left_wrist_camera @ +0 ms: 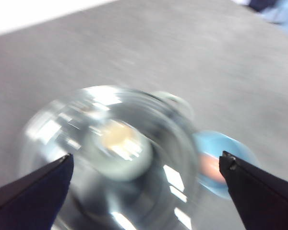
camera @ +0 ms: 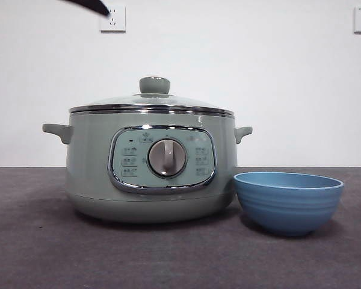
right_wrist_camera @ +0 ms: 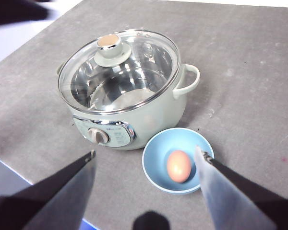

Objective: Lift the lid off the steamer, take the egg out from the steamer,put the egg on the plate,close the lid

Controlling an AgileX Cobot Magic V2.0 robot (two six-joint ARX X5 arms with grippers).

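The steamer [camera: 151, 171] sits on the grey table [camera: 36, 253] with its control panel and central dial [camera: 166, 158] facing the low camera, and the lid [camera: 151, 103] is seated flat on its rim, the chrome edge meeting the pot all the way round and the pale-green knob [camera: 154, 85] standing upright on top. Just beside the steamer, on the side of one of its small handles [right_wrist_camera: 188, 81], stands the plate [camera: 287, 201], a small blue bowl; from the level view the two look close to touching, and from above the bowl's rim meets the pot's side. The egg [right_wrist_camera: 178, 166] lies inside the plate, brownish and resting near the middle of the bowl's floor. Through the glass the pot's shiny inside [right_wrist_camera: 117, 84] is visible. The right gripper [right_wrist_camera: 146, 155] hangs high above the table over the plate side, its jaws partly open and holding nothing. The left gripper [left_wrist_camera: 146, 160] is above the lid, its jaws wide apart and empty; its picture is smeared with blur, but the lid's knob [left_wrist_camera: 121, 143] shows between them and the plate [left_wrist_camera: 221, 160] off to one side. In the front view only a black tip [camera: 90, 6] shows at the top edge, in front of a wall socket [camera: 112, 18].
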